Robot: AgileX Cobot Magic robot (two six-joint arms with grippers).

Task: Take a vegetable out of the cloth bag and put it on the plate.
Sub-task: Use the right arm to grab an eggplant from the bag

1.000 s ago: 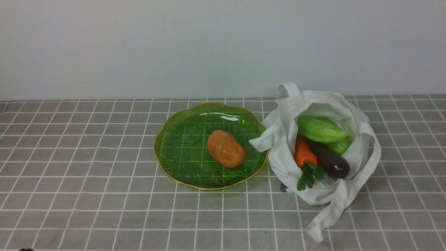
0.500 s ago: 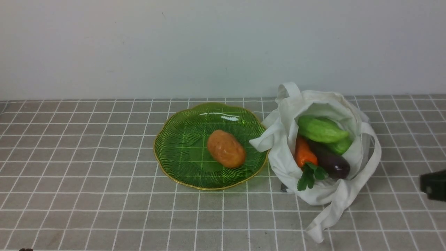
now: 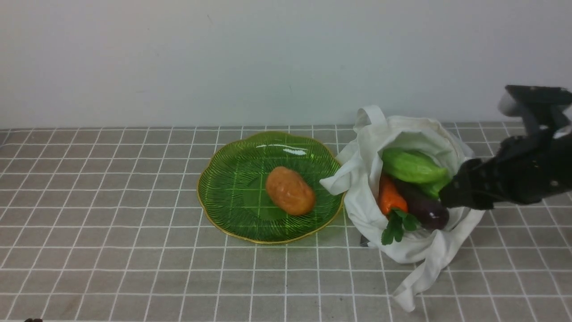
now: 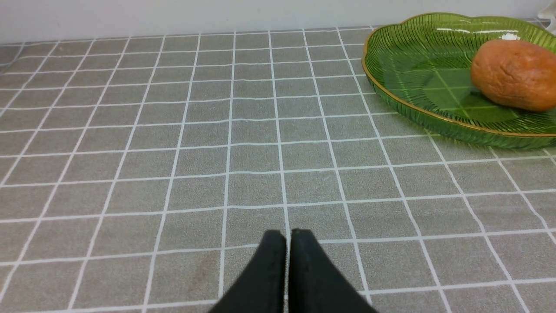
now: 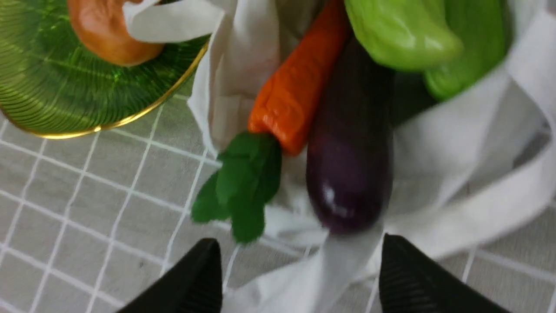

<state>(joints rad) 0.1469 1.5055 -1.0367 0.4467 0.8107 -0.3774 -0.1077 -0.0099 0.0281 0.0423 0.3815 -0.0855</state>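
Observation:
The white cloth bag (image 3: 415, 241) lies open on the right of the table. Inside it the dark purple eggplant (image 3: 424, 208) lies next to an orange carrot (image 3: 389, 197) with green leaves and green gourds (image 3: 411, 166). The green glass plate (image 3: 232, 188) with a gold rim sits to its left and holds an orange-brown potato (image 3: 289, 191). My right gripper (image 3: 447, 197) hangs over the bag's right side, open and empty; its wrist view shows the eggplant (image 5: 349, 174) just beyond the spread fingers (image 5: 195, 278). My left gripper (image 4: 286, 237) is shut and empty over bare tablecloth.
The table carries a grey checked cloth (image 3: 111, 201). A white wall stands behind. The bag's long strap (image 3: 418, 281) trails toward the front edge. In the left wrist view the plate (image 4: 391, 91) and potato (image 4: 514, 74) lie far off to one side.
My right arm has come in from the right edge and moved left and down, now reaching over the bag's right side. Nothing else has moved.

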